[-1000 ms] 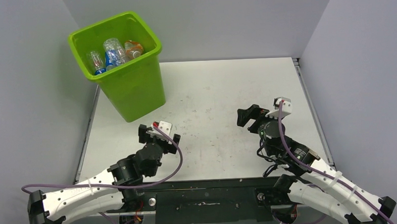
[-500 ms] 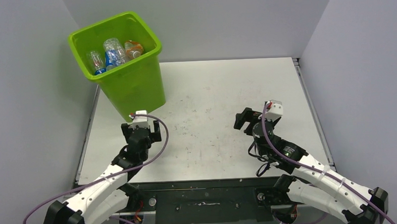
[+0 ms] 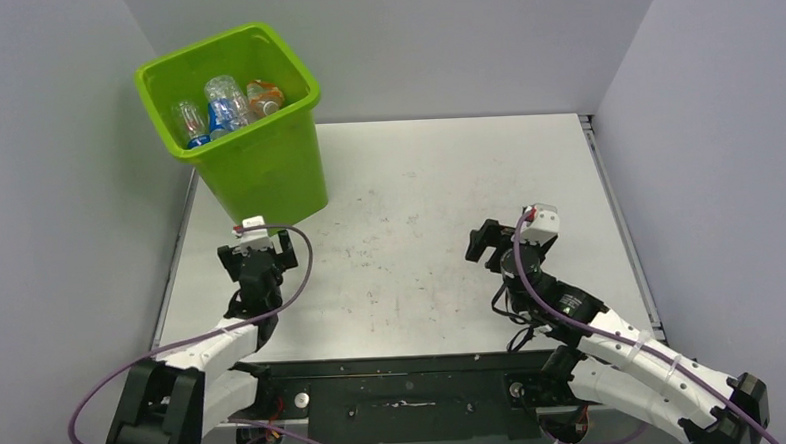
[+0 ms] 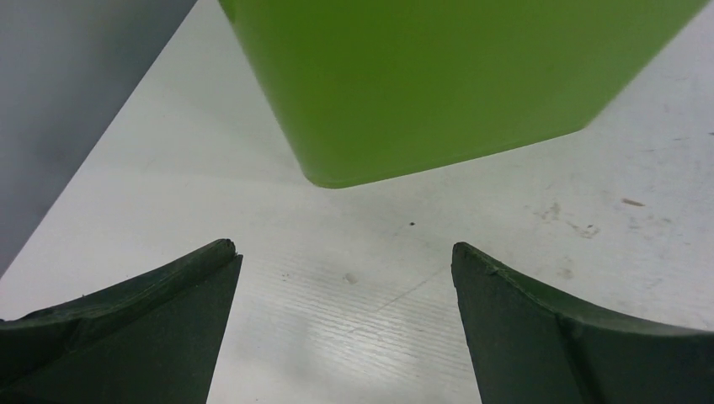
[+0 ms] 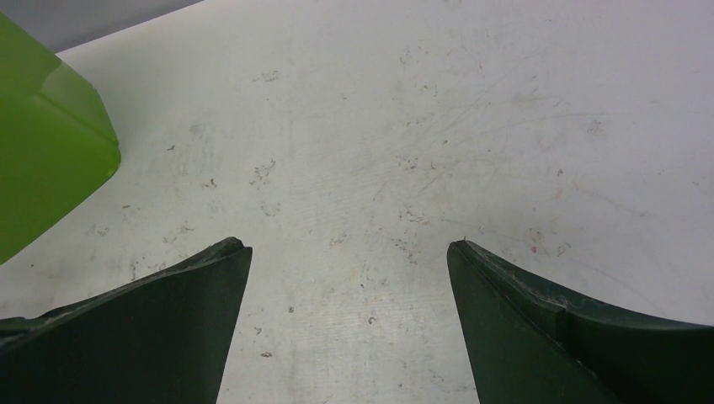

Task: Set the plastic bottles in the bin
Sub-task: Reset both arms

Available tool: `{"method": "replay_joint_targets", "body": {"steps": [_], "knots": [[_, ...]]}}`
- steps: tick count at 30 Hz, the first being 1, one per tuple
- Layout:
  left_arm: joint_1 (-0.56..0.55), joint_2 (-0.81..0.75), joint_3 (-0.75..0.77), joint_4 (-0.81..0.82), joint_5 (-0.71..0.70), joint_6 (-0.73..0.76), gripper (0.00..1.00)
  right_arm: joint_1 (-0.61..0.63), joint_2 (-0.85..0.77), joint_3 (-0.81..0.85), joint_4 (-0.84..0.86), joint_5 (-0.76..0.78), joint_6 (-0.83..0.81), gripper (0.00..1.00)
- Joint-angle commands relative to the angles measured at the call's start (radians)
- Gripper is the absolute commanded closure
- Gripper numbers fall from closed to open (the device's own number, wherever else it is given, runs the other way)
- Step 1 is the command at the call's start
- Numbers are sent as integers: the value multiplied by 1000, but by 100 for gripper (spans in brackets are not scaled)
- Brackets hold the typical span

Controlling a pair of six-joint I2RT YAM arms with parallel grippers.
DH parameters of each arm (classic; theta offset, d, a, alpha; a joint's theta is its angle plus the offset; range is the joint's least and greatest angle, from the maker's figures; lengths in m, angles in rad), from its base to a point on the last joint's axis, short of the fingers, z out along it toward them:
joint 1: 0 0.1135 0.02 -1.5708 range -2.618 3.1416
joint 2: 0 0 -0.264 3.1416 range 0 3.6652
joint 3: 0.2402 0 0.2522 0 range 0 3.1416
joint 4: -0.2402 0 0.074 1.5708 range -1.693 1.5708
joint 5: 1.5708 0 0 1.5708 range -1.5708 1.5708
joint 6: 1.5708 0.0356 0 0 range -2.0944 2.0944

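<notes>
Green plastic makes up the bin (image 3: 267, 177). It stands upright at the far left corner of the white table (image 3: 417, 181), with grey walls (image 3: 58, 197) close behind it and on its left.

The plastic bottles (image 3: 226, 101) lie inside the bin, down below its rim. A few clear ones show near the top. Some have blue labels, and one on the right side of the pile has an orange label.

The left gripper (image 3: 257, 252) is just in front of the bin, near its closest bottom corner and low over the table. It points at the bin but does not touch it. Its two dark fingers (image 4: 151, 337) are wide apart. In the left wrist view only bare table shows between them, with the green wall of the bin filling the top of that view.

The right gripper (image 3: 484, 240) is well to the right of the bin, over the table, and it points back toward the bin's side. Its dark fingers (image 5: 547, 337) are wide apart too. Between them is white table with little dark specks and thin scratches. A green corner of the bin peeks in at the left edge of the right wrist view.

A purple cable (image 3: 301, 271) loops along the left arm near the bin.
</notes>
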Motion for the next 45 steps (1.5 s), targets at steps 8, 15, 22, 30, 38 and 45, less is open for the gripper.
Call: {"method": "replay_joint_targets", "body": {"steps": [8,15,22,30,38,45], "knots": [[84,265,-1,450,81,71,4,-185,141,-65,331,42,-217,10],[89,371,-55,662,148,126,4,-356,325,-191,719,128,-424,10],[122,436,-52,704,147,76,4,-457,534,-353,1161,270,-536,10],[138,449,-35,695,154,67,4,-538,806,-438,1663,127,-602,10],[138,447,-31,684,148,66,4,-602,824,-362,1505,-142,-602,10],[143,447,-19,661,147,59,4,-605,889,-379,1591,-194,-637,10]]}}
